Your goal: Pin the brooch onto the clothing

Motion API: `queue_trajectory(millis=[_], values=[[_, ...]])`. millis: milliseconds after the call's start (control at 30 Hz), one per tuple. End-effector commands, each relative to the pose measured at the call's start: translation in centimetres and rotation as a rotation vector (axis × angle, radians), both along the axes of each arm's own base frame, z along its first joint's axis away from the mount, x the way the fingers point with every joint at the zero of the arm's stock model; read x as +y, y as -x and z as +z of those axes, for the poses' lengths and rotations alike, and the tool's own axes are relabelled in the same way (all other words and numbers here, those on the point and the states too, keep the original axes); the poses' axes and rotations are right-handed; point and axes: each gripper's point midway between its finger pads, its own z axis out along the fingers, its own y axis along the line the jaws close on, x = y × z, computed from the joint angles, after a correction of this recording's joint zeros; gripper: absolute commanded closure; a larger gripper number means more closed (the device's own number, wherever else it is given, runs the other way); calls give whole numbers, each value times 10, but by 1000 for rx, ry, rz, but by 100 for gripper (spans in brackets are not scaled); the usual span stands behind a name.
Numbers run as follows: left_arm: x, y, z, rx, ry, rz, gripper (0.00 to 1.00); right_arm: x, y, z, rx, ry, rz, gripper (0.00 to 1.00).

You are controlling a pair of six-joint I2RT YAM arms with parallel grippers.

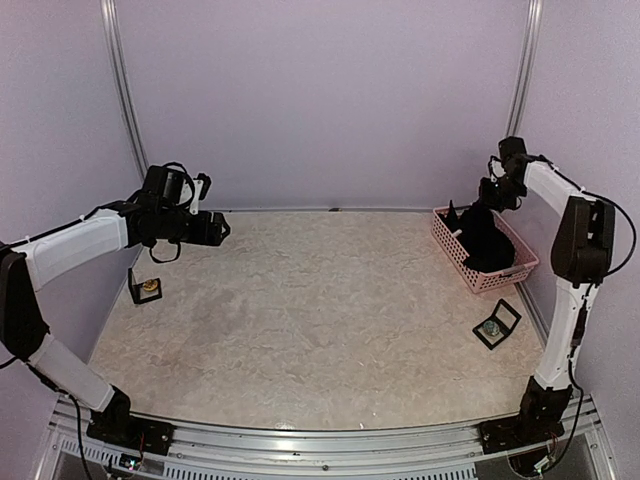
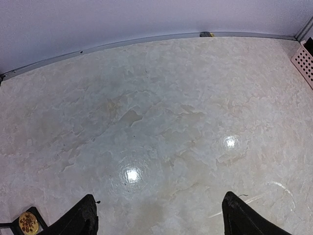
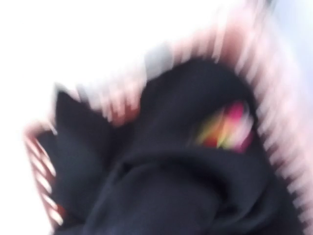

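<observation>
The clothing (image 1: 488, 242), a black shirt, is bunched in a pink basket (image 1: 462, 268) at the right and rises in a column to my right gripper (image 1: 487, 205), which appears shut on it. The right wrist view is motion-blurred: black cloth (image 3: 161, 186) fills it, with a pink and orange patch (image 3: 227, 127) and the basket rim (image 3: 281, 147). Its fingers do not show apart from the cloth. A golden brooch (image 1: 150, 287) lies in an open black box at the left, also in the left wrist view (image 2: 28, 223). My left gripper (image 1: 222, 228) hangs open and empty above the table (image 2: 159, 197).
A second open black box (image 1: 497, 324) with a pale round brooch lies on the table in front of the basket. The marbled tabletop (image 1: 320, 310) is bounded by lilac walls at back and sides. The basket corner shows in the left wrist view (image 2: 304, 61).
</observation>
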Motion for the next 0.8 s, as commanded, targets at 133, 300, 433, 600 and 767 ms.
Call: queue_trajectory(millis=[133, 300, 433, 600, 767], values=[[8, -3, 43, -99, 44, 8, 16, 134, 50, 357, -825, 309, 319, 100], [28, -2, 61, -145, 77, 60, 16, 309, 171, 450, -1253, 211, 822, 100], [40, 1, 77, -186, 89, 90, 16, 388, 253, 477, -1437, 76, 1074, 100], [53, 7, 98, -243, 86, 129, 16, 413, 265, 475, -1457, -58, 1117, 100], [65, 14, 106, -278, 61, 166, 16, 436, 218, 383, -1200, -19, 1114, 100]])
